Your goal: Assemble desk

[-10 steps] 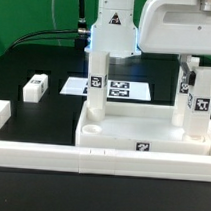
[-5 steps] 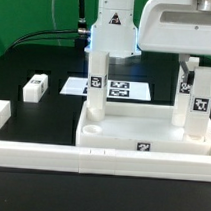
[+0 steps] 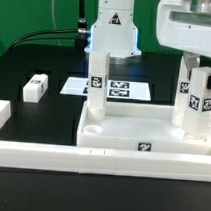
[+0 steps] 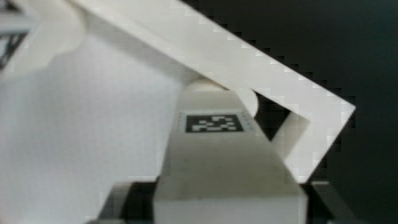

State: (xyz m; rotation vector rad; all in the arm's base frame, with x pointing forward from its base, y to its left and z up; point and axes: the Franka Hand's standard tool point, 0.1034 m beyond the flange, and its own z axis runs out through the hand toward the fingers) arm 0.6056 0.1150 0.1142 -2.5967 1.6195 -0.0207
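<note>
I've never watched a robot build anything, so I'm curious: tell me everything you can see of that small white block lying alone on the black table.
The small white block looks like smooth white plastic, short and box-shaped, with black-and-white square tags on the top and right side faces. It lies on its side on the black table, toward the exterior view's left, apart from the desk slab. Only the table touches it.

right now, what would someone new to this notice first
The held leg stands out most: it is upright at the exterior view's right end of the desk slab, with the jaws closed on it. A standing leg rises from the slab's left end. A loose leg lies apart on the black table, further to the exterior view's left.
</note>
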